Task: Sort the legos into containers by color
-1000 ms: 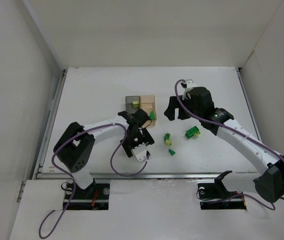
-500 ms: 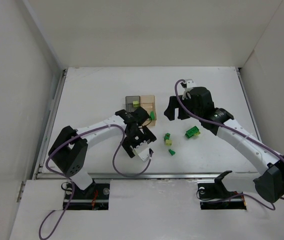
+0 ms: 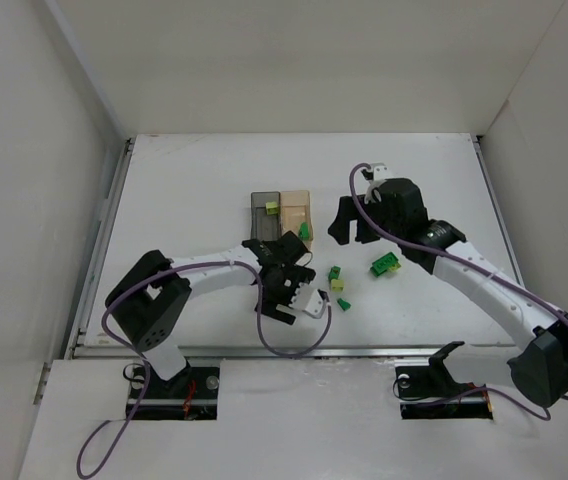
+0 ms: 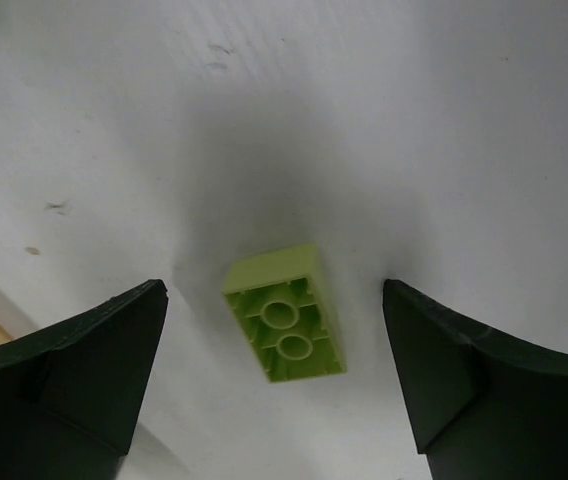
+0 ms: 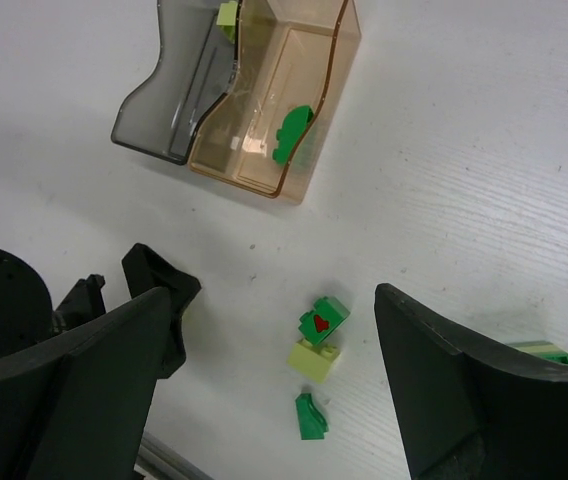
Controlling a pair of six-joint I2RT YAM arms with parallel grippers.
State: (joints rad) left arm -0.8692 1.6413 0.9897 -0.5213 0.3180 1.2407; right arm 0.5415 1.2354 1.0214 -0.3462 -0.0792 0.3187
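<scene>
Fingers of the left gripper stand wide apart and hold nothing. A pale brick lies hollow side up on the table between them, on the near side of the amber bin. The brick sits slightly skewed, so I would turn the wrist square to its long sides, drop low, then close. The right gripper, also wide open and empty, hangs right of the amber bin. The grey bin, touching the amber bin's left side, holds a second pale brick, so this one likely goes there.

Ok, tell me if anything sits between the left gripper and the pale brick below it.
Nothing visible does. The left gripper is open, and the pale brick lies between its fingers, touching neither.
</scene>
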